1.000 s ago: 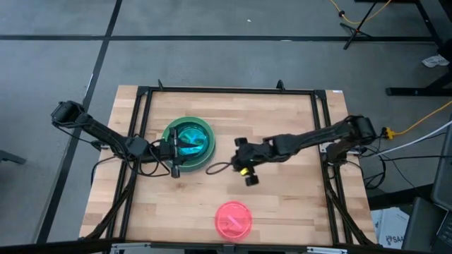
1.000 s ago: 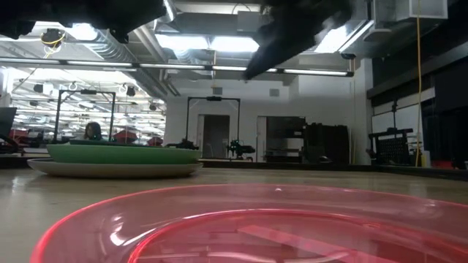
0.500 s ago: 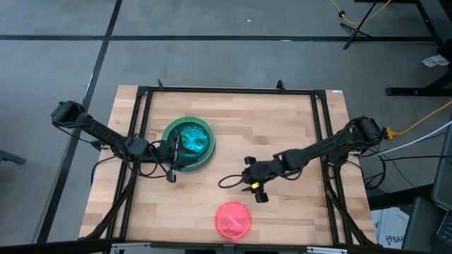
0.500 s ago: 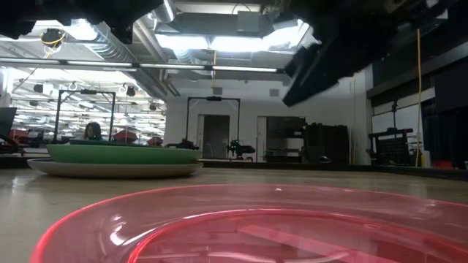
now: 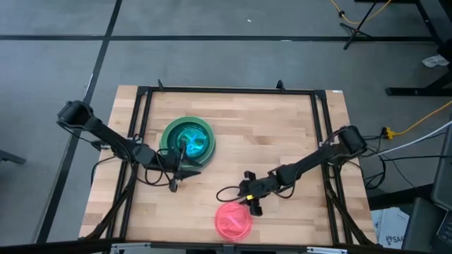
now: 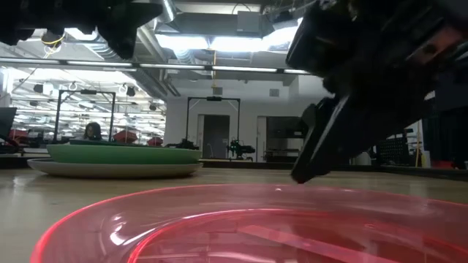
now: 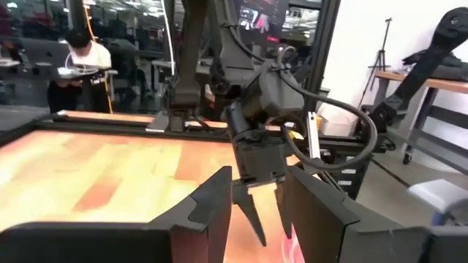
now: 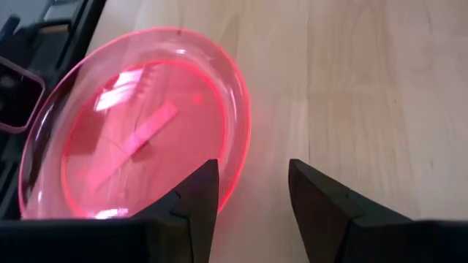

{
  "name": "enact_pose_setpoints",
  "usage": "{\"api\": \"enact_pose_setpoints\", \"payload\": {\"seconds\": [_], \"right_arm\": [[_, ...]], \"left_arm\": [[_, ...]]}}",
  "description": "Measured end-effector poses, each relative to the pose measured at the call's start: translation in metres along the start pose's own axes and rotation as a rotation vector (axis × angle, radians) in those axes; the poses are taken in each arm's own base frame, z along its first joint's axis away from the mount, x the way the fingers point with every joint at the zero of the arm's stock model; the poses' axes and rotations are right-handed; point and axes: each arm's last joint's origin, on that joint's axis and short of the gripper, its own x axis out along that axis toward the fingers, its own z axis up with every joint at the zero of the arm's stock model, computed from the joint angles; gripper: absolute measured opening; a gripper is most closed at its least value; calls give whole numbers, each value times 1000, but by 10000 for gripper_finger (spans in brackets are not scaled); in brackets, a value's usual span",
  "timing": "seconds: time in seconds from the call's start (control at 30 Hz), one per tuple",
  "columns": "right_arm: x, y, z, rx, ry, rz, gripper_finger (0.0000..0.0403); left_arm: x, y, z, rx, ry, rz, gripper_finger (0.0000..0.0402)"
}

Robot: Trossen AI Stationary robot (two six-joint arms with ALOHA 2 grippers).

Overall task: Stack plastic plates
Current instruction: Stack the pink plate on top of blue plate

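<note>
A translucent pink plate [image 5: 233, 220] lies flat on the table near the front edge; it fills the foreground of the low view [image 6: 256, 226] and shows in the right wrist view [image 8: 139, 124]. My right gripper [image 5: 248, 202] is open and hangs low just beyond the plate's far right rim [image 8: 241, 139], touching nothing. A stack of plates [image 5: 188, 141] stands at the left middle, a green rim around teal and translucent blue; in the low view [image 6: 113, 157] a green plate rests on a pale one. My left gripper [image 5: 176, 176] is open and empty, just nearer than the stack.
A black metal frame [image 5: 226, 90] runs around the wooden table top. A black cable [image 5: 224, 192] loops in the air from my right gripper. Bare wood lies between the stack and the pink plate. A person sits far off in the room [image 7: 84, 55].
My right gripper has gone toward the table's near edge and down, from the table's middle to just beside the pink plate's far rim. My left gripper has drawn back from the stack's near rim toward the near edge. The plates have stayed where they were.
</note>
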Motion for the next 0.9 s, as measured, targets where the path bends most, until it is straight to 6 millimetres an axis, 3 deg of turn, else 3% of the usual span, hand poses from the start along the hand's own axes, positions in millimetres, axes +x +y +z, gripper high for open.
{"api": "enact_pose_setpoints", "payload": {"seconds": [0.3, 0.7, 0.9], "right_arm": [[17, -3, -8, 61, -17, -16, 159], [20, -1, -10, 77, -21, 4, 157], [25, -2, -13, 74, -8, 18, 119]], "left_arm": [[6, -3, -15, -55, 44, 39, 124], [9, -2, -24, -73, 75, 80, 124], [9, -2, -24, -72, 76, 82, 124]]}}
